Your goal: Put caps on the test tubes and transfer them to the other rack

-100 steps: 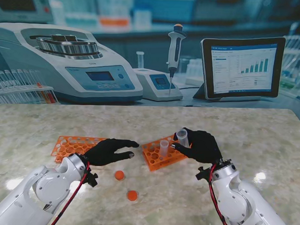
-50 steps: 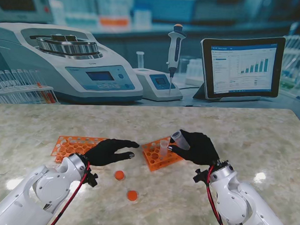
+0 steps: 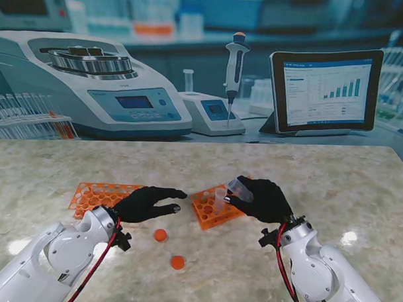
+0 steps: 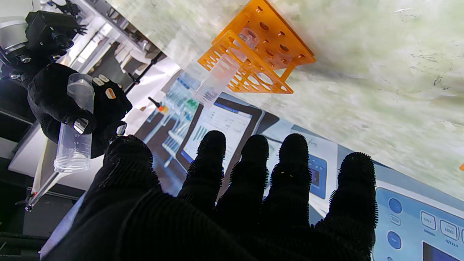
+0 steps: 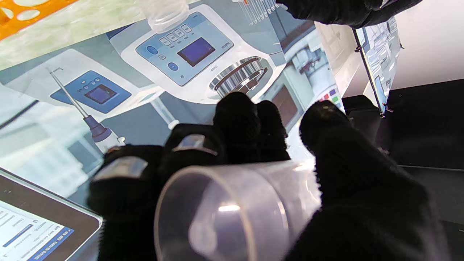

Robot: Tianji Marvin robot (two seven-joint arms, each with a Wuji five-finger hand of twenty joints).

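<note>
Stand view: right hand (image 3: pixel 265 198) half hides tube (image 3: pixel 240 187).

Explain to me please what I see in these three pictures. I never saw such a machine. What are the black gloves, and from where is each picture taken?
The black gloves are two robot hands, each on a white arm. One picture looks down from a stand above the robot's shoulders. The other two come from cameras on the wrists, looking along the fingers; these appear upside down.

On the marble table stand two orange racks. The right rack has one clear tube standing in it. The left rack lies partly behind the left hand, which is open and holds nothing. Two small orange caps lie nearer to me than the racks.

The right hand holds a second clear tube, tilted and without a cap. The right wrist view shows its open mouth up close. The lab machines behind appear to be a printed backdrop.
</note>
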